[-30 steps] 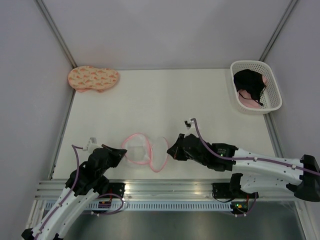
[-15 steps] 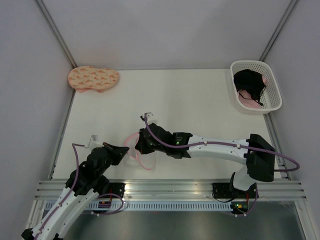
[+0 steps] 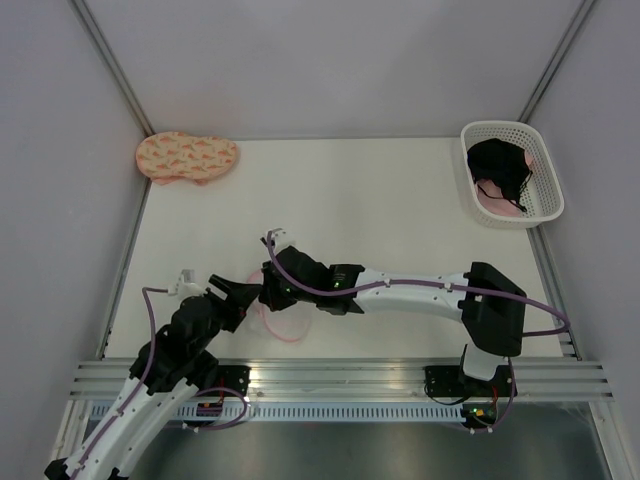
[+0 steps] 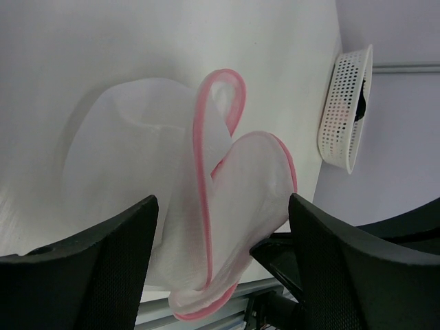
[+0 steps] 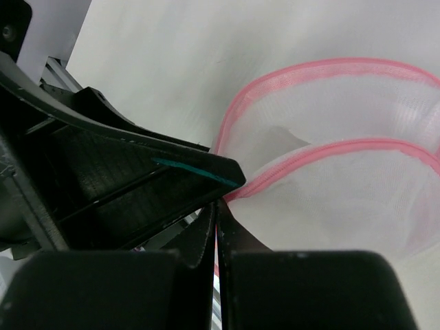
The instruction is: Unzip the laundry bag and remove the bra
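The laundry bag (image 3: 288, 318), white mesh with a pink zipper rim, lies bunched near the table's front edge. My right gripper (image 3: 268, 293) is shut on its pink rim; in the right wrist view the shut fingertips (image 5: 217, 210) meet where the zipper rim of the bag (image 5: 344, 185) ends. My left gripper (image 3: 236, 298) stands open just left of it. In the left wrist view the folded bag (image 4: 172, 151) hangs between that gripper's (image 4: 221, 206) spread fingers without being pinched. The black bra (image 3: 498, 163) lies in the white basket (image 3: 548, 205) at the back right.
A peach patterned padded piece (image 3: 187, 157) lies at the back left corner. A pink garment (image 3: 494, 206) lies under the bra in the basket (image 4: 342, 103). My right arm stretches across the front of the table. Grey walls close in both sides, and a metal rail runs along the front.
My right gripper has swept left along the front, drawing the bag's rim with it, so the spread bag is now bunched. My left gripper has opened.
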Robot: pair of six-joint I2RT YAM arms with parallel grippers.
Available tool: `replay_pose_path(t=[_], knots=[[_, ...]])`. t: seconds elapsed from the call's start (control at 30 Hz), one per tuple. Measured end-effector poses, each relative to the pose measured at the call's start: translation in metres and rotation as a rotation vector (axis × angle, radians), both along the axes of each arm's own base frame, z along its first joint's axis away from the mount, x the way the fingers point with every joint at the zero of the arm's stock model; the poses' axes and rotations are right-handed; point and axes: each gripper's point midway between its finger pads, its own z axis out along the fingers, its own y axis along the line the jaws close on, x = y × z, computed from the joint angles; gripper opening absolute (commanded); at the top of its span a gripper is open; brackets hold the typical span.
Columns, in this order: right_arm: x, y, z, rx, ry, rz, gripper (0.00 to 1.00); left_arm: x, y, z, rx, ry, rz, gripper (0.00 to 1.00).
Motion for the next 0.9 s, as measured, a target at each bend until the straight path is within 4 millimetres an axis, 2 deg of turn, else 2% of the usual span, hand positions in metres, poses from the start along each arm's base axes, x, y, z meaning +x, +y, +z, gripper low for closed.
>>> replay_pose_path(t=[0.17,0.27,0.3,0.37,0.4,0.47,0.6,0.7,0.83,0.9], knots=[[0.005,0.002,-0.009,-0.009,0.005,0.002,0.04,-0.001,0.002,0.004,-0.012,-0.021,0.004,0.8],[0.005,0.005,-0.011,-0.001,0.001,0.023,0.29,-0.001,0.005,-0.001,-0.004,-0.013,0.021,0.79],[0.005,0.006,-0.012,0.002,-0.003,0.033,0.49,0.0,0.007,-0.004,-0.001,-0.007,0.034,0.79],[0.003,0.006,-0.016,0.008,-0.012,0.058,0.6,0.001,0.01,-0.006,0.005,-0.002,0.053,0.79],[0.0,0.005,-0.019,0.01,-0.01,0.075,0.73,0.001,0.011,-0.006,0.005,0.001,0.062,0.79],[-0.002,0.006,-0.023,0.029,-0.004,0.095,0.8,0.001,0.013,-0.008,0.009,0.004,0.072,0.78],[-0.005,0.007,-0.024,0.11,0.015,0.128,0.84,0.001,0.013,-0.008,0.01,0.004,0.068,0.77],[-0.003,0.0,-0.012,0.18,0.013,0.131,0.85,0.0,0.01,-0.006,0.013,-0.008,0.043,0.77],[-0.001,-0.015,0.026,0.283,-0.027,0.138,0.86,0.005,0.002,0.005,0.018,-0.066,-0.001,0.77],[0.002,-0.024,0.061,0.364,-0.069,0.133,0.86,0.005,-0.003,0.004,0.044,-0.077,-0.042,0.77]])
